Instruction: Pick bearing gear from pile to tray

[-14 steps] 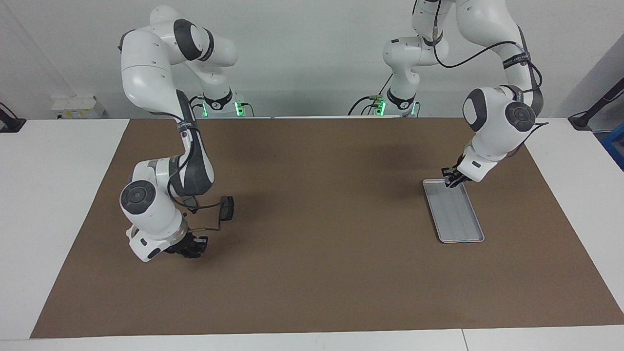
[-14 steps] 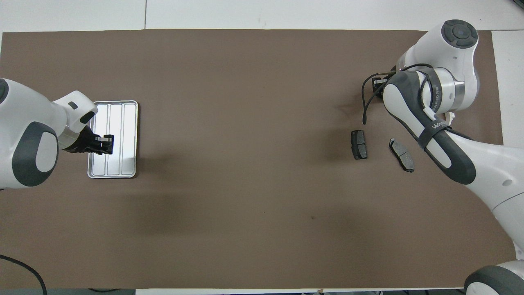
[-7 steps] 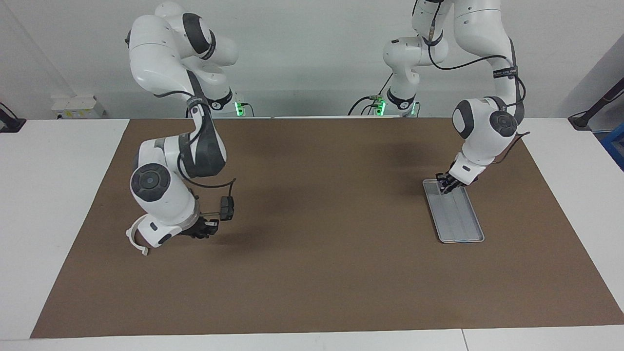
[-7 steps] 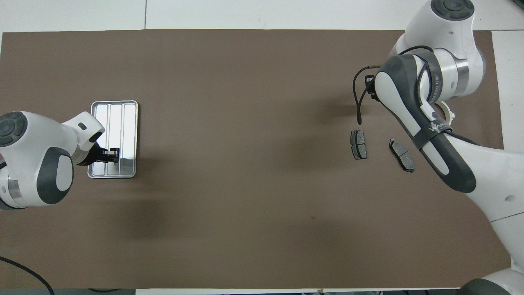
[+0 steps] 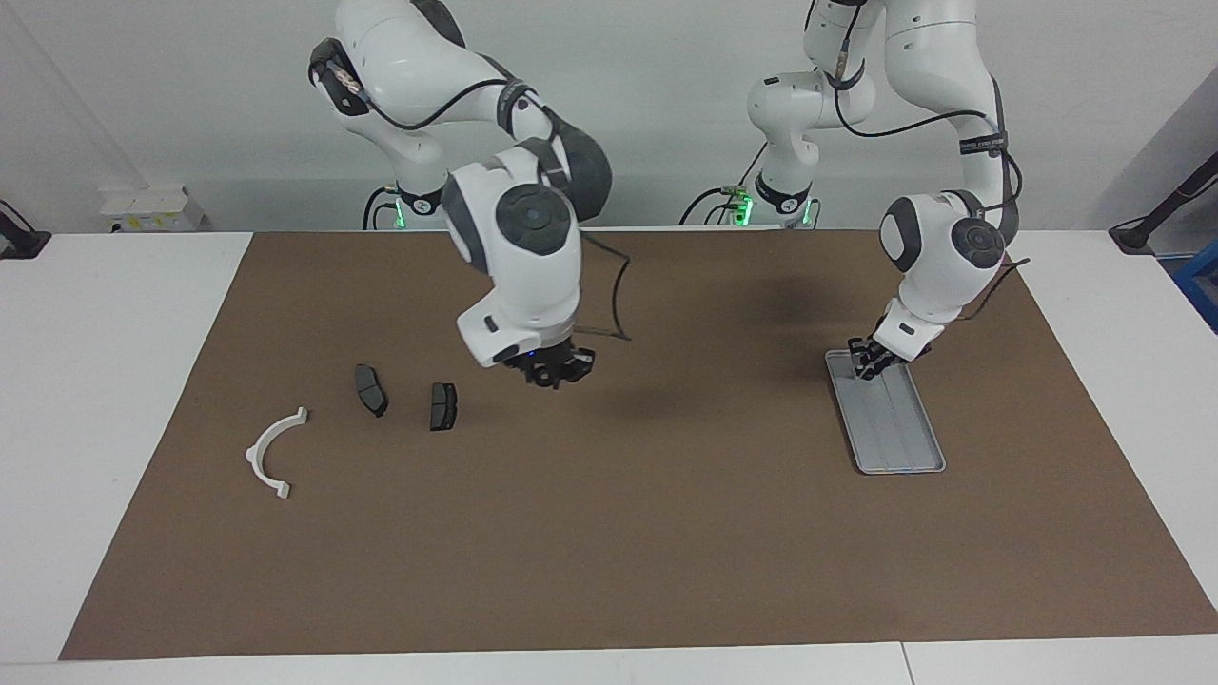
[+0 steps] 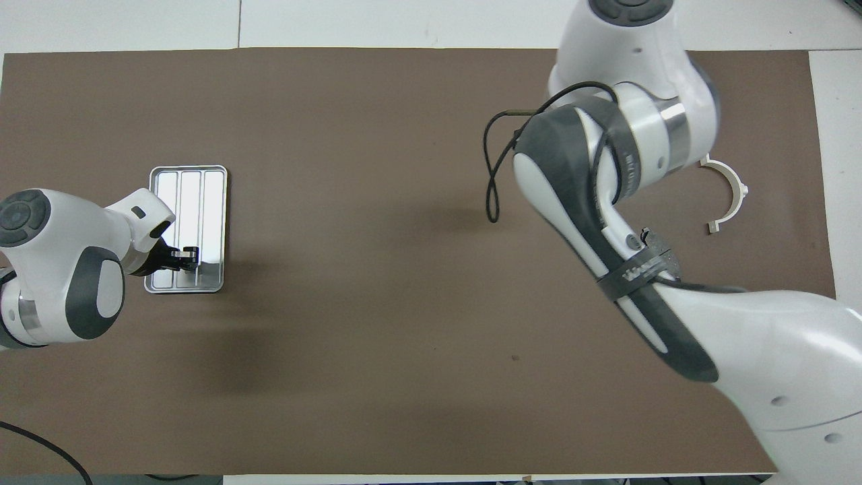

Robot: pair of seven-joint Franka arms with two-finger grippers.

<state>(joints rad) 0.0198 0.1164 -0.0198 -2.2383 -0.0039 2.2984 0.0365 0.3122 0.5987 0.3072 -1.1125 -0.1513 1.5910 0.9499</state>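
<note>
Since approx a sec ago the right gripper (image 5: 557, 373) has lifted off the pile at the right arm's end and swung over mid-bench, uncovering the white bracket (image 5: 273, 451) and two brake pads (image 5: 371, 389); can't tell if its fingers are apart or holding anything. Left gripper (image 5: 866, 365) dropped low over the tray (image 5: 904, 447), at the end nearest the robots, fingers look to be parting, so probably a drop-off, though no gear is visible in the tray.
</note>
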